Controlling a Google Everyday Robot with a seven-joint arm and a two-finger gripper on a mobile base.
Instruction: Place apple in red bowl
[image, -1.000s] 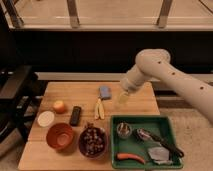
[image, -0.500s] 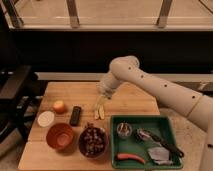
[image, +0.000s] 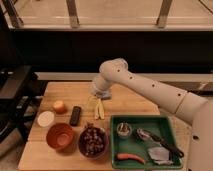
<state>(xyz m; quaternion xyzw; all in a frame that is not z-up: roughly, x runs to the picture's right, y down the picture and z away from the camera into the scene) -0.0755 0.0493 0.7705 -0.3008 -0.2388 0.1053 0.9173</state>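
Observation:
The apple (image: 59, 106), small and yellow-orange, rests on the wooden table (image: 131, 103) at the left. The red bowl (image: 60, 136) stands empty in front of it, near the table's front edge, with a smooth orange-red inside. My gripper (image: 98, 92) hangs at the end of the white arm over the back middle of the table, beside a blue object (image: 104, 94). It is open with nothing in it, to the right of the apple and somewhat behind it.
A dark maroon bowl (image: 93, 142) with lumpy contents sits right of the red bowl. A white disc (image: 45, 118), a black remote (image: 75, 115) and a banana (image: 98, 108) lie nearby. A green tray (image: 113, 136) with utensils and a carrot (image: 131, 157) fills the right.
The arm has swung left across the table, bringing the gripper from the right middle to the back middle, closer to the apple. The objects have not moved.

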